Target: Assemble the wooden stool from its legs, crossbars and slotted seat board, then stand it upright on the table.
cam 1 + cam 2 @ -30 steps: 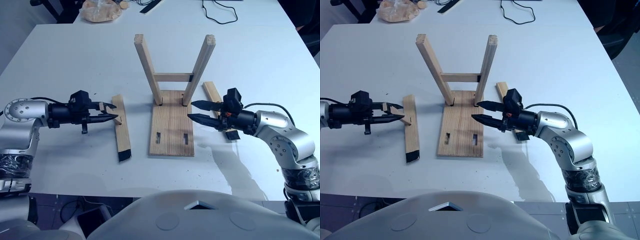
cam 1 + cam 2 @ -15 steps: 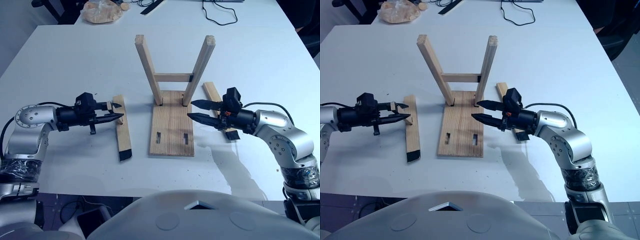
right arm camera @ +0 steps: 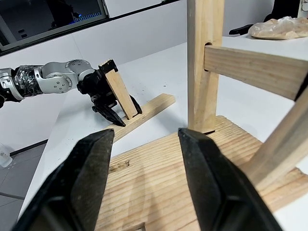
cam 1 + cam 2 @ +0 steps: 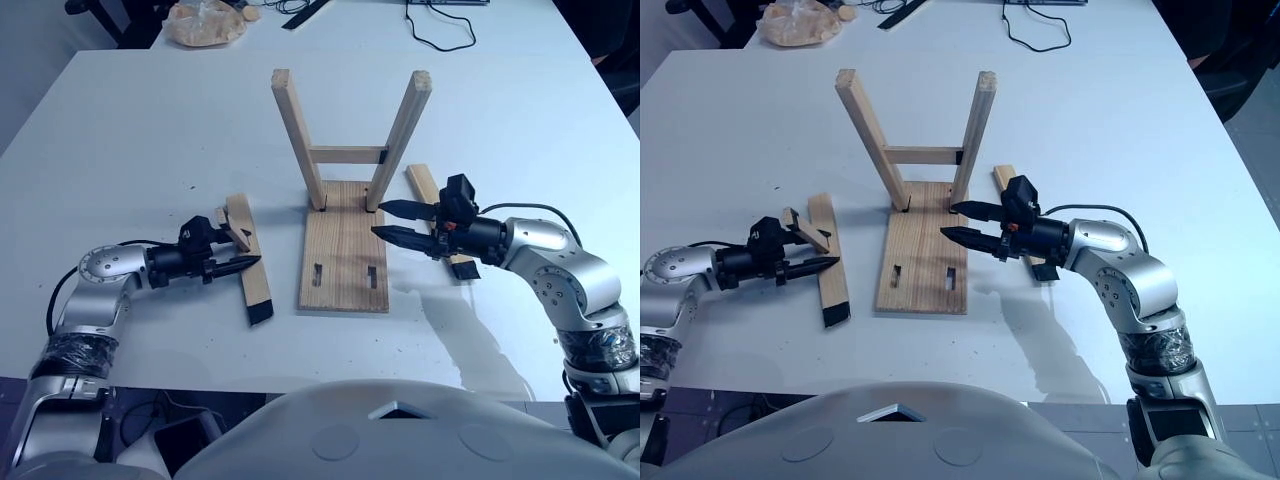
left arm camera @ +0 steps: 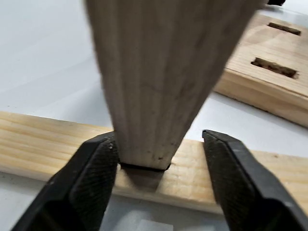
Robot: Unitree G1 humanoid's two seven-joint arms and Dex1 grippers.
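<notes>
Fingers [image 5: 94,183] of the left tool [image 5: 161,144] are spread to either side of a short crossbar [image 3: 117,89]. One pad touches the wood and the other stands just clear, so nothing is clamped. That crossbar rises at a tilt from a loose leg [image 4: 250,275] lying flat on the desk [image 4: 150,130], left of the seat board [image 4: 343,250]. The right tool [image 4: 393,221] hangs released, fingers parted, over the board's right edge, just beside the nearer of the two standing legs [image 4: 298,140]. Those legs sit in the board's far slots, joined by a fitted crossbar [image 4: 348,155], while the two near slots [image 4: 316,270] are unfilled. A second loose leg [image 4: 420,185] lies partly under the right arm. A bag [image 4: 203,20] and a cable [image 4: 440,35] sit at the far edge.
</notes>
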